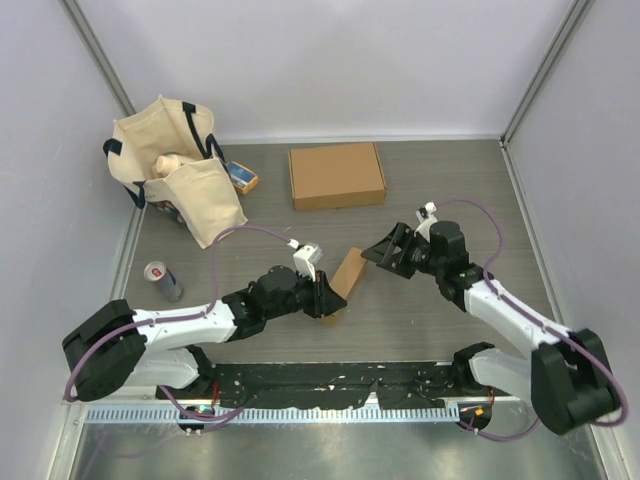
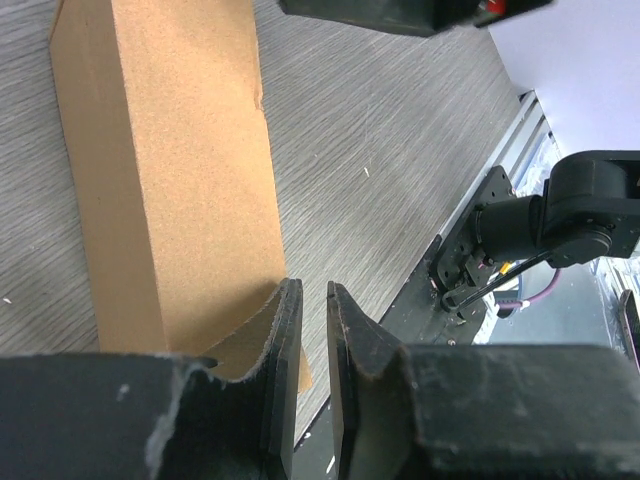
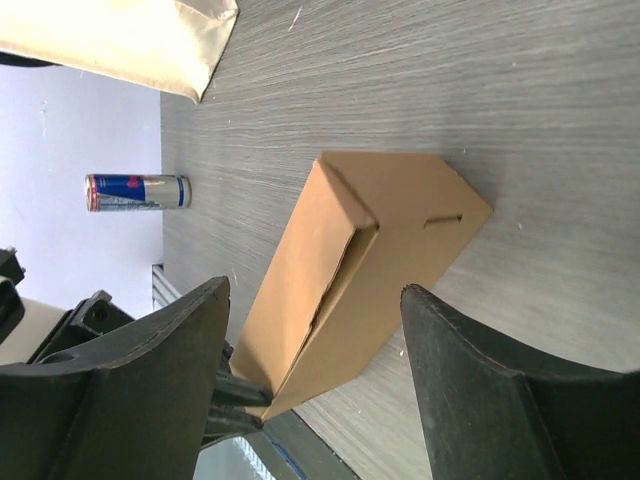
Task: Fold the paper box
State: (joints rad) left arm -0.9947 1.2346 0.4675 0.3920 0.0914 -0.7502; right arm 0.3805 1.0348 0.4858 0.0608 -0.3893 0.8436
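You had the paper box (image 1: 346,279) near the middle of the tabletop (image 1: 450,190), lying at an angle between the two arms. In the right wrist view its long body was partly formed, and a flap with a slot in it was folded closed at one end.

Your left end effector (image 1: 325,298) was at the near end of the box, touching it. Its fingers (image 2: 285,340) stood close together with only a thin gap. A curled edge of cardboard lay against them, but I could not tell whether it was pinched.

Your right end effector (image 1: 378,256) was just beside the far end of the box, jaws spread wide and gripping nothing.

Well apart from the box, a flat cardboard box (image 1: 337,176) lay closed at the far side. A cloth bag (image 1: 175,165) sat in the far left corner with a small blue and orange pack (image 1: 241,178) beside it, and a can (image 1: 163,281) stood at the left.
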